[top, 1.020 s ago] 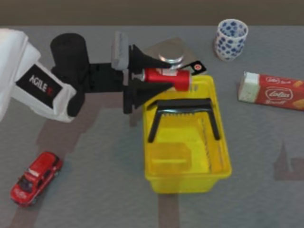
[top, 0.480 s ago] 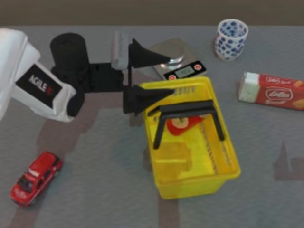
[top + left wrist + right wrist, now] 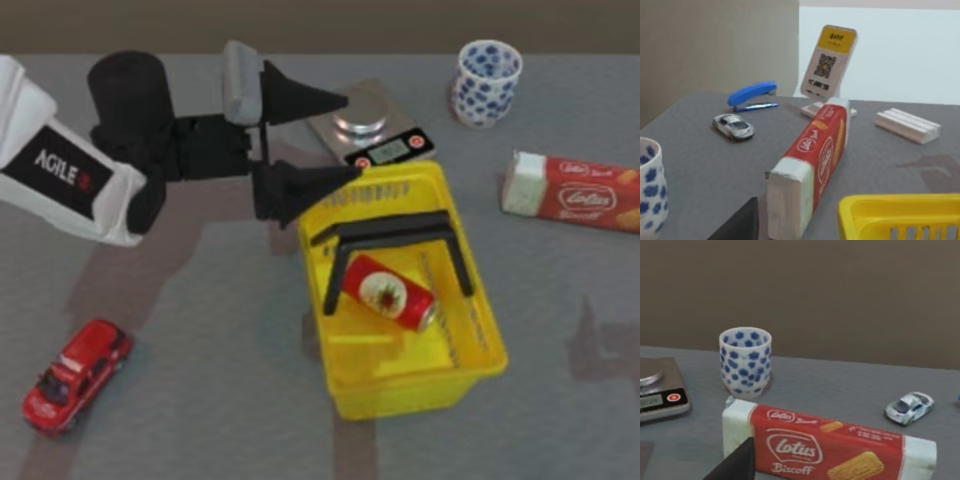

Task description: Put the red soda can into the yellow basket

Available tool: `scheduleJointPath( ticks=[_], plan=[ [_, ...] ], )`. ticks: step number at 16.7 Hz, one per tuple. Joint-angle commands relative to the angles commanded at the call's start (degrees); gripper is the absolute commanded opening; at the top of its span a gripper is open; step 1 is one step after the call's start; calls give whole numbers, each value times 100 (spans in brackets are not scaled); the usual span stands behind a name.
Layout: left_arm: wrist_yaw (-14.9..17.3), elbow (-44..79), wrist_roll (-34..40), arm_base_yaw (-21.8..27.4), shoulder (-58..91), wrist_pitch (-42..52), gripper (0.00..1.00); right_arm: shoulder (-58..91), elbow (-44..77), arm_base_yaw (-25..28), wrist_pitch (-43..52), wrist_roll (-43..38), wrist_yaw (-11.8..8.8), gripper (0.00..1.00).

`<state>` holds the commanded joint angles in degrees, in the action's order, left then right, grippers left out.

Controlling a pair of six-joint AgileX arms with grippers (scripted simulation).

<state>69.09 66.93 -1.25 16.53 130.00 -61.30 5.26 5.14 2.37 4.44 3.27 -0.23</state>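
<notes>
Red and lying on its side, the soda can [image 3: 390, 292] is resting inside the yellow basket [image 3: 470, 375], just below the black handles [image 3: 390, 232]. The left gripper [image 3: 335, 138] is hovering over the basket's far left corner, beside the kitchen scale [image 3: 372, 125], its fingers spread wide and holding nothing. A biscuit box [image 3: 572, 191] and a blue-dotted cup [image 3: 488, 82] are sitting to the right, a red toy car [image 3: 76, 374] at the lower left. The right gripper is showing nowhere from above.

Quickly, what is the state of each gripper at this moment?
Left gripper: open, holding nothing, at the yellow basket's far left corner; the red soda can lies inside.
Right gripper: not visible from above.
</notes>
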Motion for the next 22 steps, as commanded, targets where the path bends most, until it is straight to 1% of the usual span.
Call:
scheduleJointPath(
  ticks=[2,5,10,17,20,22],
  plan=[
    [-357,-274,89,-103,-574,302,100,576,563,218,436,319,-6,100],
    [-1081,-876,249,-321,-1801,942,100,1824,1750,629,1281,940,-3,100],
    [-2606,-2338,478,-773,-4553,2411,100,4632,4342,1475,3034,2234,17,100],
    [-4867,-4734,504,-1348,-9175,4595,100,8760,8074,2674,5503,4066,43,100],
    [-5697,-5585,395,-1534,-10913,5303,100,10232,9427,3108,6393,4723,46,100],
    [-6165,-6035,306,-1628,-11794,5652,100,10985,10120,3341,6868,5070,45,100]
  ],
)
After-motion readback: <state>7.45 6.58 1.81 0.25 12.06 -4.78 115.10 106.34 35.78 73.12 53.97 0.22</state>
